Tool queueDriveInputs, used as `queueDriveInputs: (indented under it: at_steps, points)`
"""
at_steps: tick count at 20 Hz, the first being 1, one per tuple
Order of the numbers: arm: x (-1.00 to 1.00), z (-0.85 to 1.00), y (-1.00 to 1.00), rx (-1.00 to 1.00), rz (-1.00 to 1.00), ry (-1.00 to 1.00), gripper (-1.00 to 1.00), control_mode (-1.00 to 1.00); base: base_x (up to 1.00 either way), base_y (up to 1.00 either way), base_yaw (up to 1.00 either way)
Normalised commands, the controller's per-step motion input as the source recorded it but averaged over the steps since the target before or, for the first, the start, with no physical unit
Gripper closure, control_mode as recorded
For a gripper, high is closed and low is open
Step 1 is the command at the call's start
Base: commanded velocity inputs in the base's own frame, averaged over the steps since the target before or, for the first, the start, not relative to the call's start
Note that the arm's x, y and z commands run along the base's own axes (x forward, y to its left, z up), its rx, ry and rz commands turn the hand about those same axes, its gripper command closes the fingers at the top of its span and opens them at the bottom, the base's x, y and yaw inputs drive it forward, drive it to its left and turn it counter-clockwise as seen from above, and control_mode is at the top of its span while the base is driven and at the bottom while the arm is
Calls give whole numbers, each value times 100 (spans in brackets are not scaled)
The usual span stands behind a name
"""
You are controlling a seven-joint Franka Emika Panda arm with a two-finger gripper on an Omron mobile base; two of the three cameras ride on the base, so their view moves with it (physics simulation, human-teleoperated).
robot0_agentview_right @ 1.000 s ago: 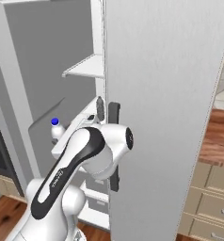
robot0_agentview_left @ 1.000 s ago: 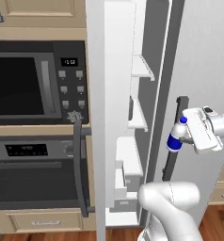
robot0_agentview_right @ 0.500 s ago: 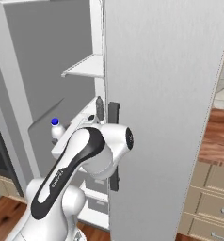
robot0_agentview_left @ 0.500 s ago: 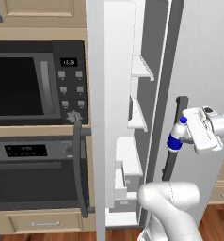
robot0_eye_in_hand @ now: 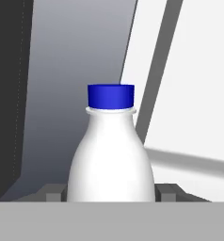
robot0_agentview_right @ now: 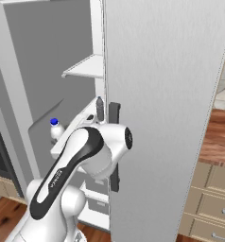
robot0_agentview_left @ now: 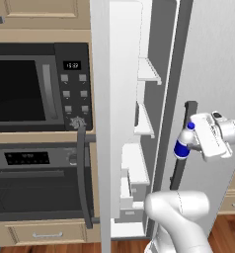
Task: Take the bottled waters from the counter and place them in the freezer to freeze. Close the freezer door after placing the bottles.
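Change: nothing has shifted since the earlier frames; arm, bottle and door sit as before.
End effector: the end effector (robot0_eye_in_hand: 112,192) is clamped on the whitish bottle (robot0_eye_in_hand: 111,155); its two dark fingertips (robot0_eye_in_hand: 52,193) press the body from either side low down, in the hand view.
Held bottle: white body, blue cap, upright between the fingers; in the left base view the whitish bottle (robot0_agentview_left: 183,145) shows a blue label and juts out from the end effector (robot0_agentview_left: 192,143) toward the fridge opening, in front of a dark vertical handle (robot0_agentview_left: 181,148).
Arm: white arm (robot0_agentview_right: 72,165) rises from below, elbow beside the edge of the plain fridge door (robot0_agentview_right: 166,108).
Freezer door: the freezer door (robot0_agentview_left: 109,123) stands swung open, seen edge-on in the left base view.
Freezer: the freezer (robot0_agentview_left: 144,128) shows white shelves inside.
Second bottle: the slimmer greyish bottle (robot0_agentview_right: 99,109) stands upright on a freezer shelf in the right base view, beyond the held one (robot0_agentview_right: 55,131).
Beyond, left: black microwave (robot0_agentview_left: 38,84) above a black oven (robot0_agentview_left: 35,183), beige drawer (robot0_agentview_left: 40,232) beneath.
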Motion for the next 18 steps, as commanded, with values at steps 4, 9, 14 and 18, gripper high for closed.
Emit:
queueDriveInputs:
  at_steps: [4,9,14,18]
  points:
    - [27,23,8,2,-22,1,100,-100,0,0,0]
    - [24,37,10,1,-32,1,100,-100,0,0,0]
    - [12,29,28,4,-25,1,100,-100,0,0,0]
    - [21,41,25,4,-34,11,100,-100,0,0,0]
